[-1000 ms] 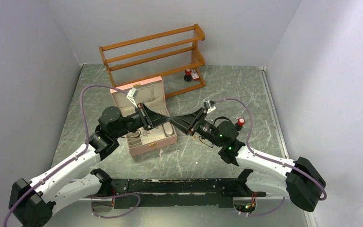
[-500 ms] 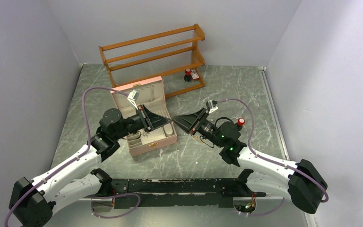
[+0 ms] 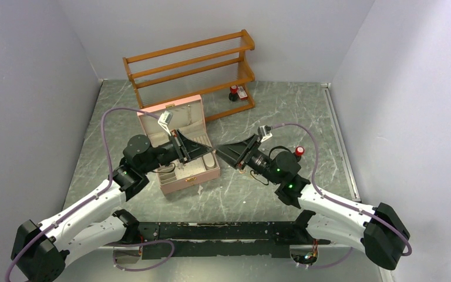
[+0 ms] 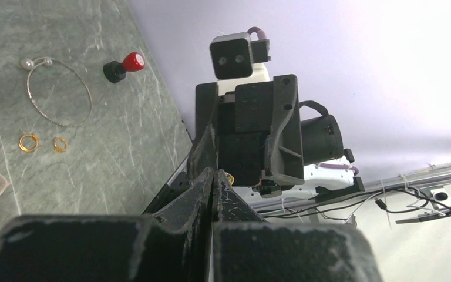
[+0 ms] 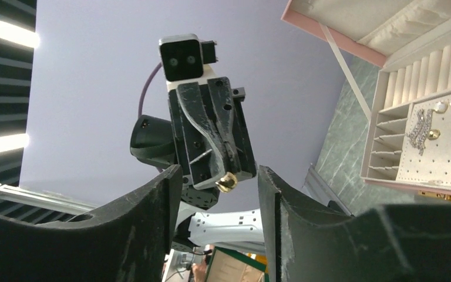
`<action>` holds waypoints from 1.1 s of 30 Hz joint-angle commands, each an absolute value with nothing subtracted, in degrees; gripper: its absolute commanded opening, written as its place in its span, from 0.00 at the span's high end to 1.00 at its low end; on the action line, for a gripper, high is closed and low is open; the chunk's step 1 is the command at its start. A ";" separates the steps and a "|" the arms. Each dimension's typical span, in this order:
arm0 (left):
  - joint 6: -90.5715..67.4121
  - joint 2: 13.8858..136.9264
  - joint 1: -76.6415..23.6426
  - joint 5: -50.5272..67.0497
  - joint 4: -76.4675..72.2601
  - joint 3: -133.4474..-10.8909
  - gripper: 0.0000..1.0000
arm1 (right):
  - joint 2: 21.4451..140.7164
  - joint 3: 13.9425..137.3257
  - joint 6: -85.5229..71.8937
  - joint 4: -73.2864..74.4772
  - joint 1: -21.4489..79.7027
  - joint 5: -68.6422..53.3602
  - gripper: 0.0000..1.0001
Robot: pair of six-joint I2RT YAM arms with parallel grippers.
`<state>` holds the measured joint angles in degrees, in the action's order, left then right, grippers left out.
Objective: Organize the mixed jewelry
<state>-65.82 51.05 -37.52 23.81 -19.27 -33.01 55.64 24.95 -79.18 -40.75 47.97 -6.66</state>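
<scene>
My left gripper is shut on a tiny gold earring, which sticks out at its tip. It hovers over the right edge of the open pink box. My right gripper is open and faces it tip to tip. In the right wrist view the earring shows between the spread fingers. Whether they are around it I cannot tell. More jewelry lies on the table: a thin hoop with pearls and two gold rings. Earrings sit on the box's perforated pad.
A wooden rack stands at the back, with a red-capped black bottle under it. Another red-capped bottle stands right of my right wrist. The pink box's lid is raised behind my left gripper.
Both arms have shifted only slightly. The two gripper tips stay close together over the box's right edge, and the left stays shut on the earring.
</scene>
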 commanded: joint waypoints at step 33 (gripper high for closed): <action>-30.06 47.45 -37.15 30.66 -31.35 -34.12 0.95 | 57.62 30.41 -92.65 -36.44 47.82 -10.24 0.60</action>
